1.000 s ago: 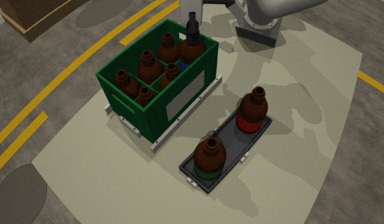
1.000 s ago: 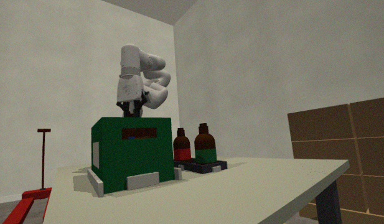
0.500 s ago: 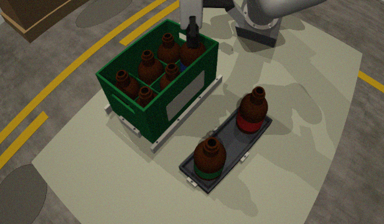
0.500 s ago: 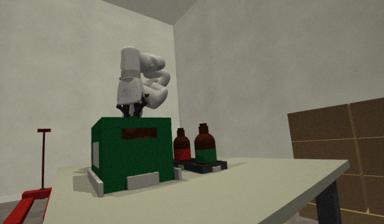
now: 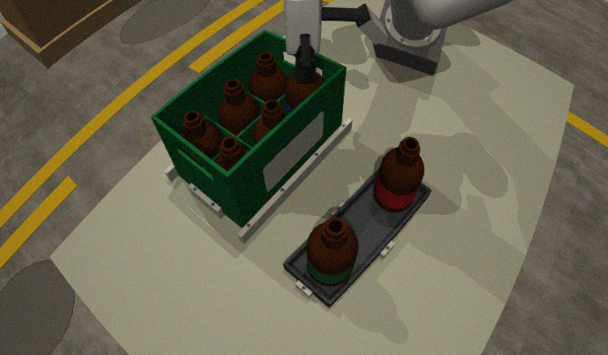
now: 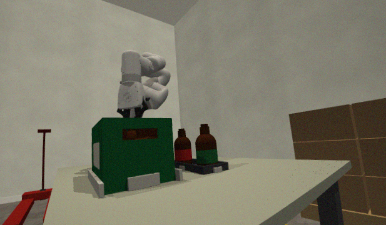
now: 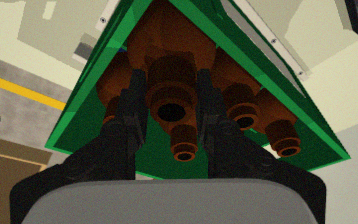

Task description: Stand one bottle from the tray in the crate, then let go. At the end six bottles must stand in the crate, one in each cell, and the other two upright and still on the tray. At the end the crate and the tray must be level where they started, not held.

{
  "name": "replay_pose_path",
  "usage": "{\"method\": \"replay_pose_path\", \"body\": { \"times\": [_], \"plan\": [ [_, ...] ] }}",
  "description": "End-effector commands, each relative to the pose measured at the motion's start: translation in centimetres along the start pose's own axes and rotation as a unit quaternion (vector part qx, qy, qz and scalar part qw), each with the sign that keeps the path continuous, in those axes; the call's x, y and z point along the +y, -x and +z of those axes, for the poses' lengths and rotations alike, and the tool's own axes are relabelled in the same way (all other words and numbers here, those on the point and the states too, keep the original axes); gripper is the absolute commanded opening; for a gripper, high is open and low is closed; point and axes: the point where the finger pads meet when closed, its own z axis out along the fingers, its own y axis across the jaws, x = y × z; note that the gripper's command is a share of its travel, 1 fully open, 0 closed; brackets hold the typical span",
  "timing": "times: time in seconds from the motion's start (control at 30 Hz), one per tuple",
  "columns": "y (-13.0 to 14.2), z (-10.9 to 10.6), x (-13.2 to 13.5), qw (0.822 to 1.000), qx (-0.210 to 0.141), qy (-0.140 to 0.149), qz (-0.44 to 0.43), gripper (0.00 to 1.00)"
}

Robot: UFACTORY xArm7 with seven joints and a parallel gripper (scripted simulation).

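My gripper [image 5: 305, 75] [image 7: 171, 85] is shut on the neck of a brown bottle [image 5: 299, 94] [image 7: 170, 35] with a blue label. That bottle is upright inside the crate's corner cell nearest the arm's base; whether its base touches the crate floor is hidden. The green crate [image 5: 244, 197] [image 6: 136, 156] sits level, with other brown bottles standing in its other cells. The dark tray [image 5: 368, 229] [image 6: 204, 170] lies level beside it. A red-labelled bottle [image 5: 401, 173] [image 6: 182, 147] and a green-labelled bottle [image 5: 332, 248] [image 6: 206, 147] stand upright at its two ends.
Pale rails [image 5: 296, 179] [image 6: 143, 182] edge the crate's foot, and small pale blocks [image 5: 387, 249] [image 6: 218, 169] edge the tray. The crate walls rise around the fingers. The arm's base [image 5: 407, 56] stands behind the crate. Brown boxes [image 6: 327, 137] and a red pallet truck [image 6: 37, 195] are beyond the table.
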Motion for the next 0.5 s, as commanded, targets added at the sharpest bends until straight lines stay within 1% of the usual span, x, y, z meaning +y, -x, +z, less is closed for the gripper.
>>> {"method": "replay_pose_path", "body": {
  "times": [0.0, 0.47],
  "plan": [
    [0.14, 0.43, 0.09, 1.0, -0.001, 0.001, 0.0, 0.0],
    [0.14, 1.1, 0.1, 1.0, -0.001, 0.001, 0.0, 0.0]
  ]
}}
